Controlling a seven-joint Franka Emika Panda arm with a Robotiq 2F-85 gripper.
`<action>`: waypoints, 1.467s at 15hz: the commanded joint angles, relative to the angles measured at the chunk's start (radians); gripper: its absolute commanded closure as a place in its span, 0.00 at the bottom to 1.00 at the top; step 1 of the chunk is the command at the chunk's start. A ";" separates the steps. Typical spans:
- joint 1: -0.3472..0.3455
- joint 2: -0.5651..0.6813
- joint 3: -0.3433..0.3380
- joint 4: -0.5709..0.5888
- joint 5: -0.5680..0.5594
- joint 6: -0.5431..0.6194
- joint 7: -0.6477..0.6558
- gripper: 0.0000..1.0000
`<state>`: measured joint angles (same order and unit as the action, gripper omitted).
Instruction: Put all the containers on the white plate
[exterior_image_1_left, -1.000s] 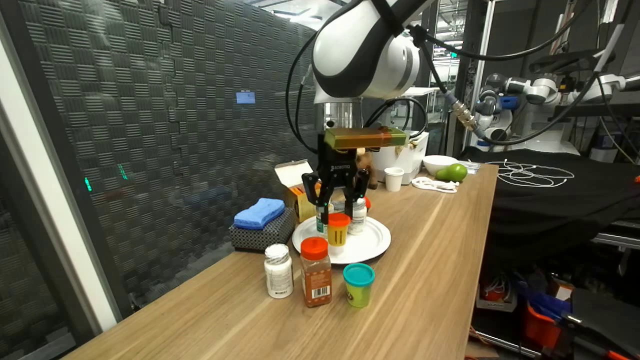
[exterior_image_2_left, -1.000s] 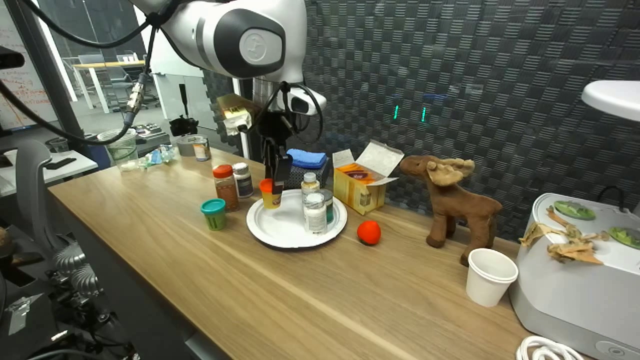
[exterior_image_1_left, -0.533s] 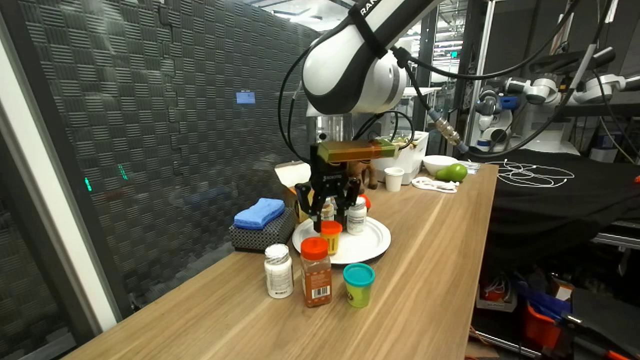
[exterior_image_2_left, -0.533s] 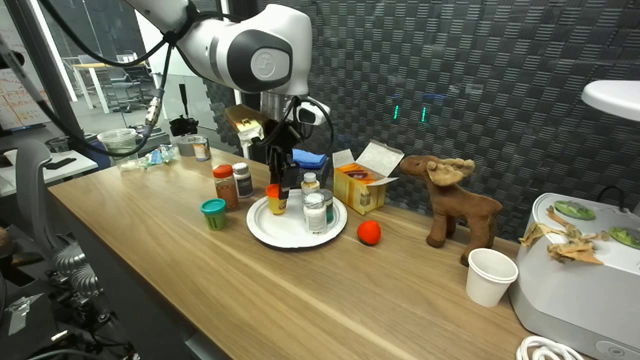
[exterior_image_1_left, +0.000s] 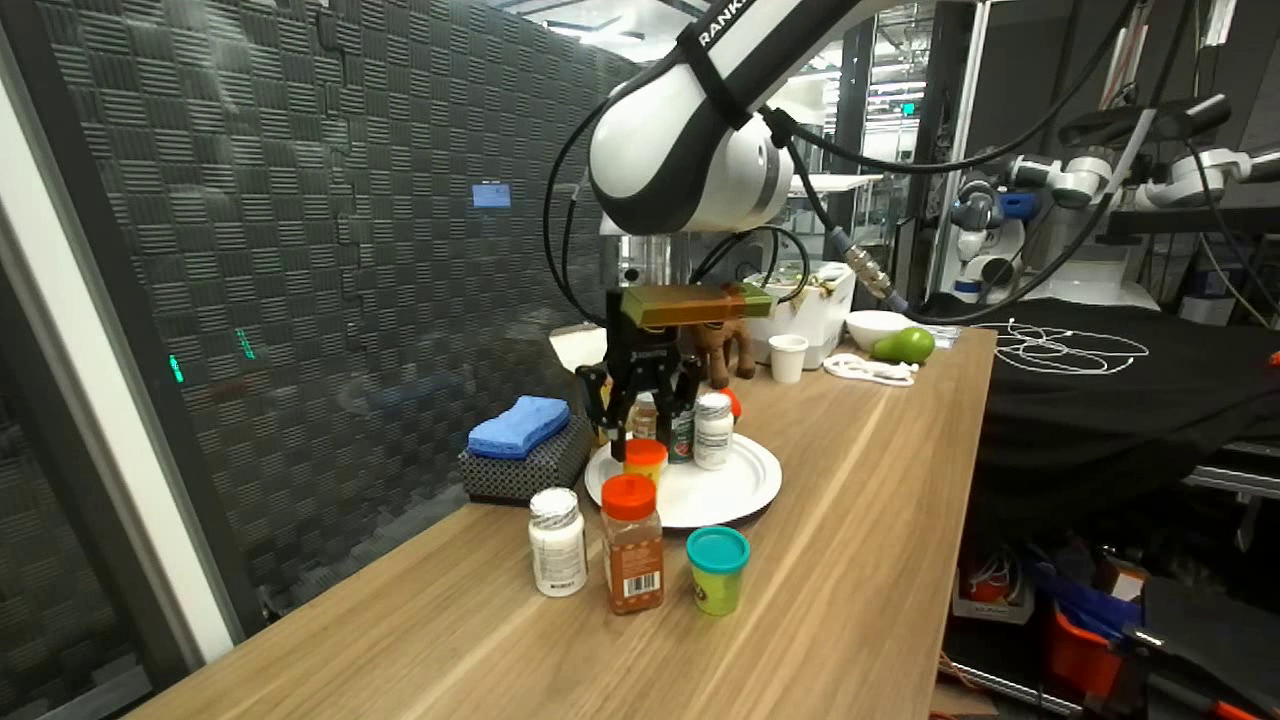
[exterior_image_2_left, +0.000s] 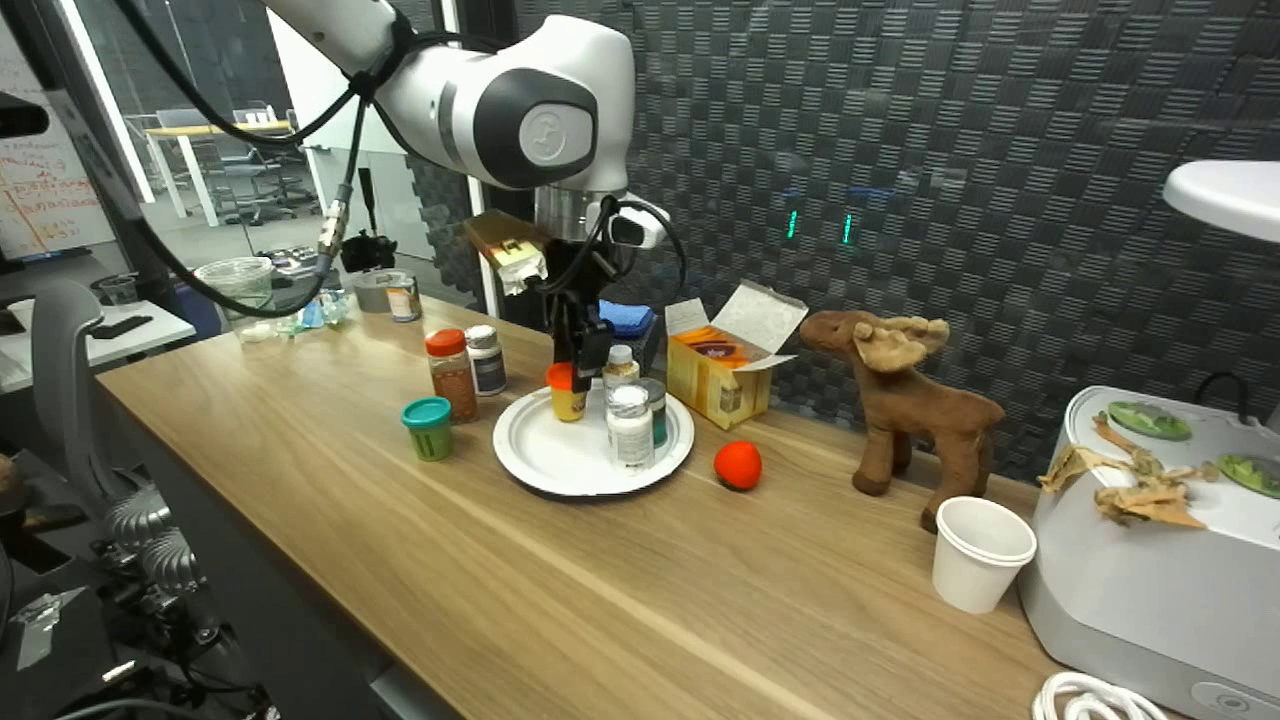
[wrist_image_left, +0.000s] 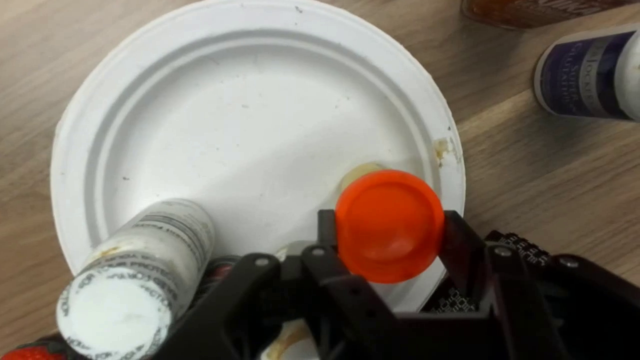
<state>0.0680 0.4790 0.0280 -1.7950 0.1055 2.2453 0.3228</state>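
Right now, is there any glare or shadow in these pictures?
In the wrist view, a soft shadow falls across the white plate and the orange lid has a shiny spot; in both exterior views, green glints show against the dark wall.

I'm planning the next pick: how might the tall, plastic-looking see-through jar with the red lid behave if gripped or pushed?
The tall jar would probably stay stiff when gripped, judging by its straight walls. It is taller than wide, so a push near its red lid may tip it. The reddish-brown fill that seems to show through suggests some weight.
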 joint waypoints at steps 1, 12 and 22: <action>0.003 0.029 0.004 0.053 0.020 -0.014 -0.026 0.60; 0.024 -0.141 0.020 -0.093 0.034 0.075 -0.011 0.00; 0.016 -0.415 0.019 -0.475 0.101 0.218 -0.006 0.00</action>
<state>0.0819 0.1780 0.0445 -2.1227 0.2059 2.4096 0.3149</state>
